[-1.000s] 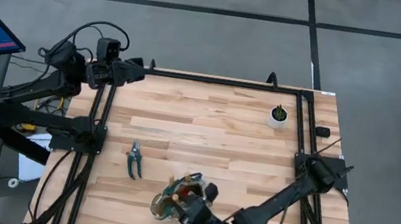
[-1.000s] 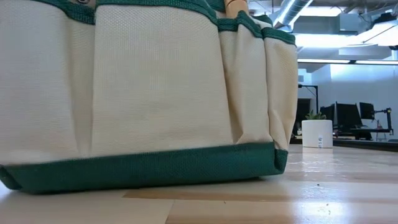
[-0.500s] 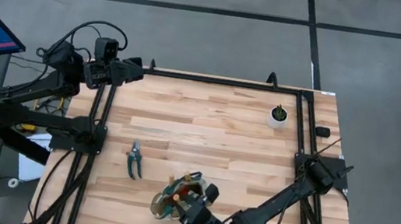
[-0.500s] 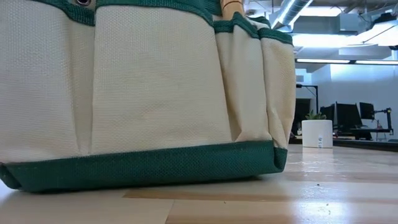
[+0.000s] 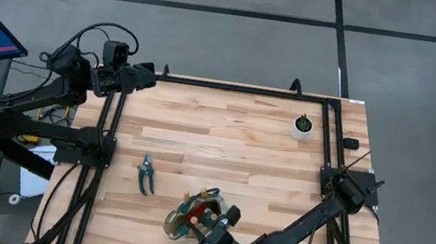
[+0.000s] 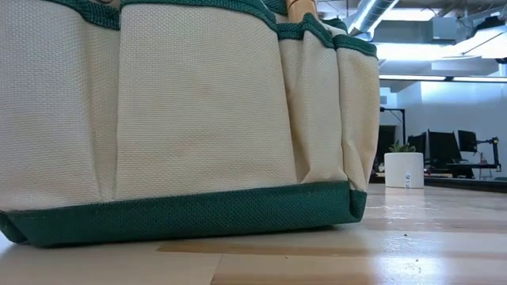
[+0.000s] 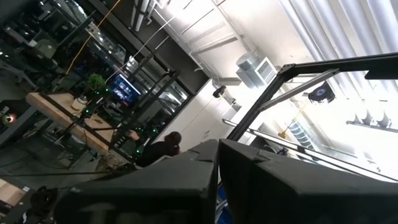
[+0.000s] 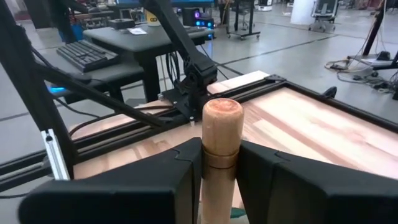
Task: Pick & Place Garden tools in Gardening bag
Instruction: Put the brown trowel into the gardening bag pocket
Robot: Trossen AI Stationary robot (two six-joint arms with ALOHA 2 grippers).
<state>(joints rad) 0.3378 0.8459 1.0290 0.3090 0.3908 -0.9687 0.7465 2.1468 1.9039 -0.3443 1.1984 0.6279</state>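
Note:
The gardening bag (image 5: pixel 186 218) stands near the table's near edge; its tan and green side (image 6: pixel 190 119) fills the low view. My right gripper (image 5: pixel 207 228) is at the bag's near right side, shut on a wooden tool handle (image 8: pixel 221 124) that stands upright. The handle's tip shows above the bag's rim (image 6: pixel 301 8). Green-handled pruning shears (image 5: pixel 146 173) lie flat on the table, left of the bag. My left gripper (image 5: pixel 145 78) is shut and empty at the far left corner; its fingers show close together in the left wrist view (image 7: pixel 217 180). My right gripper pinches the light wooden handle between its two fingers, just below the handle's rounded free end (image 8: pixel 220 157). The fingers (image 8: pixel 258 165) come about level from the table's near right and lie across the handle. The handle stands upright, its lower part hidden below the fingers.
A small white pot with a plant (image 5: pixel 303 127) stands near the far right corner and also shows in the low view (image 6: pixel 404 169). Black frame rails (image 5: pixel 324 154) run along the table's edges. Bare wood (image 5: pixel 224 140) lies between the bag and the far edge.
My right arm has drawn a little toward the table's near edge, and more of the bag's red inside shows. The bag's side and the handle tip have swayed slightly to one side and back.

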